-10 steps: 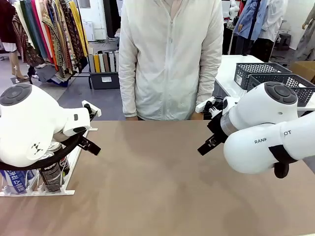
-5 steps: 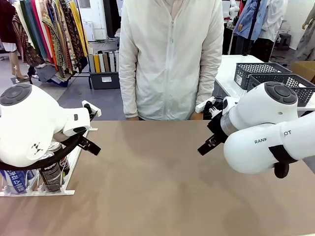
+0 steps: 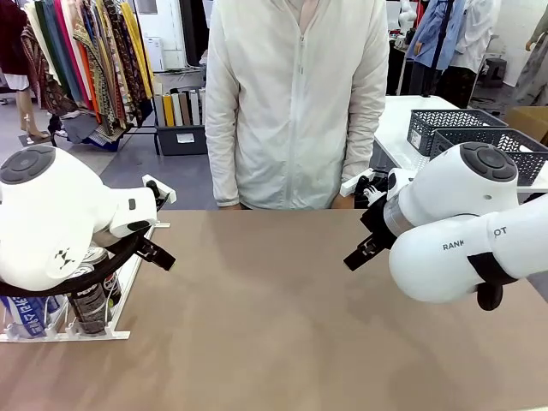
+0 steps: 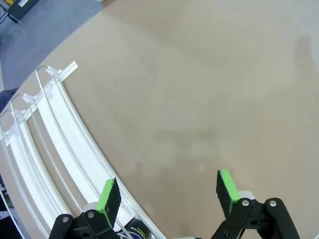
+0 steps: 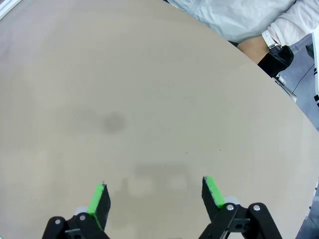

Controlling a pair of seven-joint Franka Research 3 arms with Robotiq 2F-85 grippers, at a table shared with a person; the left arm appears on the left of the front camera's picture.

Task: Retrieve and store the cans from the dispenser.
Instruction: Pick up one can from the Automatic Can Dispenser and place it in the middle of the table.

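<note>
Left gripper (image 4: 167, 191) is spread wide and empty, hanging just beside the dispenser (image 4: 55, 139) rails. Right gripper (image 5: 156, 195) is spread too, nothing in it, over bare table (image 5: 149, 74) well away from the dispenser. Meanwhile the cans (image 3: 88, 308) sit at the dispenser's front lip. Nothing's budged in the last second, so I'd guess no pickup has started yet.

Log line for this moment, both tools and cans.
left tool: open, empty, near dispenser | right tool: open, empty, above table | cans: in dispenser

Colourful garments (image 3: 86, 60) hang far left above grey floor (image 3: 175, 175); dark lattice baskets (image 3: 454, 127) sit on a white side table (image 3: 398, 122).
</note>
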